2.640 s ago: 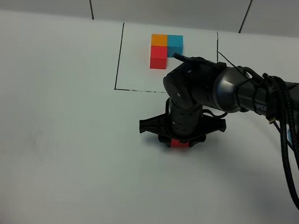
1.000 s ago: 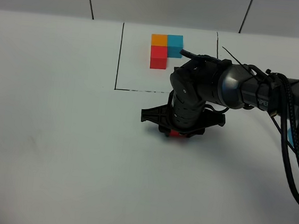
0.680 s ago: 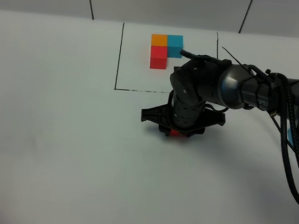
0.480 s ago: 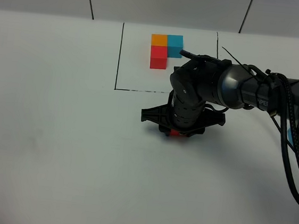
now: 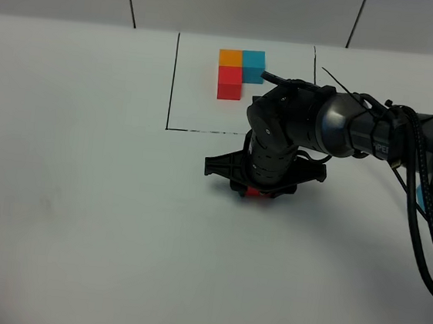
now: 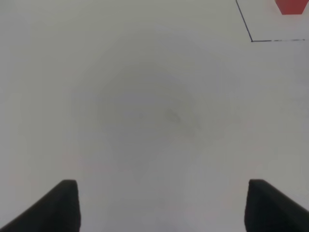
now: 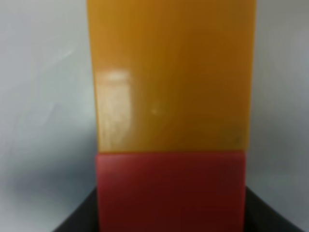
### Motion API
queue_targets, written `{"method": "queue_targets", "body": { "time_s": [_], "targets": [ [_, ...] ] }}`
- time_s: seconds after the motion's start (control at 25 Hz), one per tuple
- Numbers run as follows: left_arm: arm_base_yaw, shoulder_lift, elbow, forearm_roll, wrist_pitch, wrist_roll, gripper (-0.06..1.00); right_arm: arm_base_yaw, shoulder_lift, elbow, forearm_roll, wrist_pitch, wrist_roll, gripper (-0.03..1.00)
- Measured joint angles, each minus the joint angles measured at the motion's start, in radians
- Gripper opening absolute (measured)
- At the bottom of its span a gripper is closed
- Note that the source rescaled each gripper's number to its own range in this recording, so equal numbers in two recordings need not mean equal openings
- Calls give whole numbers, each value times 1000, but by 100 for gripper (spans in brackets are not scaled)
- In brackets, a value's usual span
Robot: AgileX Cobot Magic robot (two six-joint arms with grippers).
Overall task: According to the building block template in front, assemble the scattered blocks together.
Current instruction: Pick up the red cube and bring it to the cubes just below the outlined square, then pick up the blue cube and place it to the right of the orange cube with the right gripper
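The template [image 5: 233, 65] sits at the far side of the white table [image 5: 71, 216]. It is three blocks joined in an L: orange at the corner, blue beside it, red in front. A thin black line [image 5: 172, 80] runs around it on three sides.

The right arm reaches in from the right side. It points down at the table, just outside the near part of that line. The right gripper [image 5: 256, 191] is low over the table. A red block [image 5: 253, 193] peeks out under it. In the right wrist view, the red block hides the tips of the two black fingers, but the gripper is shut too far to be holding it. An orange block [image 7: 171, 77] lies right against the red one, touching it along one whole side. From the high camera the arm hides the orange block.

A small bit of blue [image 5: 422, 197] shows behind the cables at the right edge. I cannot tell what it is.

The left gripper [image 6: 161, 208] shows only in its own wrist view. Its two fingers stand well apart with nothing between them, over bare table.
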Motion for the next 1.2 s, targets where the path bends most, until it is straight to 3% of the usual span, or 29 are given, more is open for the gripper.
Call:
{"method": "queue_targets", "body": {
  "time_s": [0.2, 0.28, 0.36, 0.6, 0.72, 0.92, 1.2],
  "targets": [
    [0, 0, 0, 0, 0, 0, 56, 0, 0, 0, 3, 2, -18, 3],
    [0, 0, 0, 0, 0, 0, 56, 0, -2, 0, 10, 2, -31, 10],
    [0, 0, 0, 0, 0, 0, 56, 0, -5, 0, 23, 2, -46, 22],
    [0, 0, 0, 0, 0, 0, 56, -3, -50, 1, 50, 42, -110, 74],
    [0, 0, 0, 0, 0, 0, 56, -25, -106, 13, 78, 60, -172, 95],
    [0, 0, 0, 0, 0, 0, 56, -129, -233, 136, 84, 78, -241, 100],
    [0, 0, 0, 0, 0, 0, 56, -371, -417, 346, 81, 109, -382, 100]
  ]
}}
